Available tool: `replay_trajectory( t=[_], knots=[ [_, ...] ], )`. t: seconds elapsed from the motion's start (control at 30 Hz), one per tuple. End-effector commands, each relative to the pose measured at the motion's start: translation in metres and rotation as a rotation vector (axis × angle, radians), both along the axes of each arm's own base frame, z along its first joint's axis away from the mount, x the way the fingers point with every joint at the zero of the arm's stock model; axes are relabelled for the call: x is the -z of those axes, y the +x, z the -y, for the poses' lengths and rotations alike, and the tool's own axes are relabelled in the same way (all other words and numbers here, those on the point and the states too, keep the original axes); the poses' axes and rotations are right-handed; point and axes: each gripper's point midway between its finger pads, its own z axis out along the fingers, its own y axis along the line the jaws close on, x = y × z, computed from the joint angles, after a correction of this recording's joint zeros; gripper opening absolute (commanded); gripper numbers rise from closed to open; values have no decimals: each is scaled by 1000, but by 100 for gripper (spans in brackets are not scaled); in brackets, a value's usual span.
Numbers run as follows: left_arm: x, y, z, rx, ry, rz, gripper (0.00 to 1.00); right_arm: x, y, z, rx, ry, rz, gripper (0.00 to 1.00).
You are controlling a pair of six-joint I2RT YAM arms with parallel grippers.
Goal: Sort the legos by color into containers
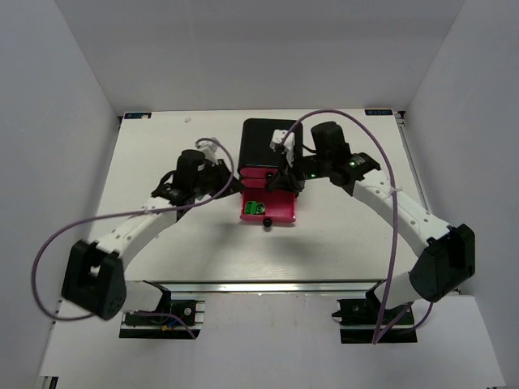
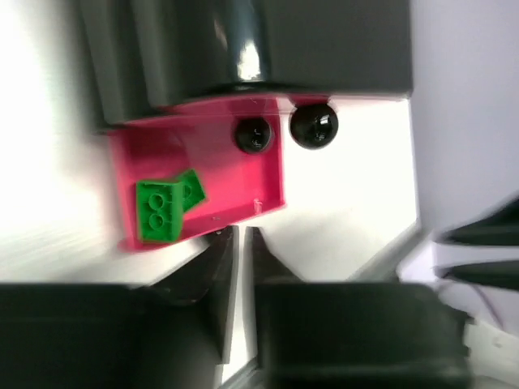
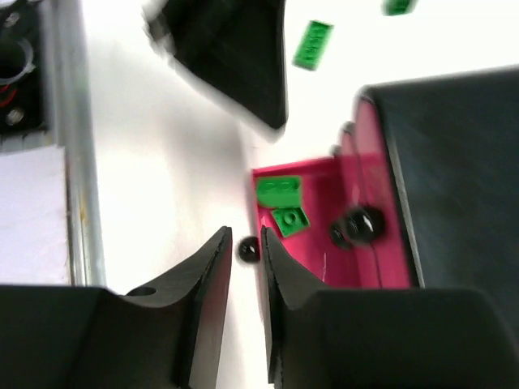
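Observation:
The black casing (image 1: 270,139) has its lowest pink drawer (image 1: 280,209) pulled out. Two green legos (image 1: 255,208) lie in its left corner; they also show in the left wrist view (image 2: 158,212) and the right wrist view (image 3: 280,193). My left gripper (image 1: 233,185) hovers at the drawer's left side, jaws almost together and empty (image 2: 241,237). My right gripper (image 1: 285,174) is above the drawer's back, jaws a little apart and empty (image 3: 246,243); the drawer's knob (image 3: 247,249) shows through the gap, lower down. No purple or yellow-green legos are in view.
Two more green legos (image 3: 312,44) lie on the white table beyond the drawer, near my left gripper's fingers (image 3: 239,61). The two upper drawers are closed, their knobs (image 2: 313,127) facing front. White walls enclose the table on three sides.

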Motion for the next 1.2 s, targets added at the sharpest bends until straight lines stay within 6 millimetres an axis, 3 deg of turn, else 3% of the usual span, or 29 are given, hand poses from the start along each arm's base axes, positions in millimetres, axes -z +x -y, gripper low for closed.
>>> replay_trajectory(
  t=[0.0, 0.03, 0.1, 0.13, 0.17, 0.2, 0.23, 0.27, 0.3, 0.33, 0.37, 0.4, 0.43, 0.47, 0.53, 0.67, 0.77, 0.93, 1.17],
  knots=[
    [-18, -10, -62, -265, 140, 22, 15, -14, -11, -33, -159, 30, 38, 26],
    [-30, -10, -97, -428, 196, 65, 4, 0, -6, -47, -159, -10, 25, 26],
    [-20, -32, -132, -569, 263, -2, 3, 0, 5, -73, -157, -44, 41, 26],
    [-32, -40, -153, -664, 273, 38, 9, 3, 1, -89, -166, -58, 42, 26],
    [-27, -51, -162, -716, 269, 13, 34, 5, 6, -98, -154, -72, 49, 27],
    [-27, -68, -178, -777, 270, 1, 55, 9, 5, -124, -152, -97, 57, 32],
    [-21, -74, -183, -788, 306, -20, 55, 11, 17, -130, -116, -110, 57, 32],
    [-28, -85, -190, -829, 264, -8, 67, 16, 8, -148, -133, -127, 62, 36],
    [-23, -99, -199, -849, 284, -34, 69, 43, 21, -160, -87, -188, 55, 39],
    [-25, -105, -207, -897, 271, -38, 70, 28, 25, -178, -59, -165, 67, 47],
    [-34, -114, -212, -920, 237, -16, 71, 33, 29, -187, -40, -171, 58, 53],
    [-33, -124, -218, -934, 245, -27, 71, 63, 39, -197, 7, -218, 33, 59],
    [-37, -129, -221, -953, 225, -25, 71, 57, 43, -209, 31, -192, 24, 62],
    [-42, -138, -225, -956, 213, -12, 72, 78, 50, -217, 60, -215, 29, 67],
    [-47, -146, -230, -983, 190, -12, 72, 93, 56, -228, 103, -209, 32, 77],
    [-51, -157, -235, -987, 197, -16, 72, 134, 81, -253, 258, -192, 53, 78],
    [-50, -156, -234, -978, 207, -23, 73, 153, 100, -255, 342, -198, 77, 81],
    [-45, -152, -232, -974, 226, -33, 73, 158, 113, -262, 359, -145, 92, 83],
    [-44, -148, -230, -972, 227, -39, 73, 176, 110, -267, 304, -124, 25, 79]
  ],
)
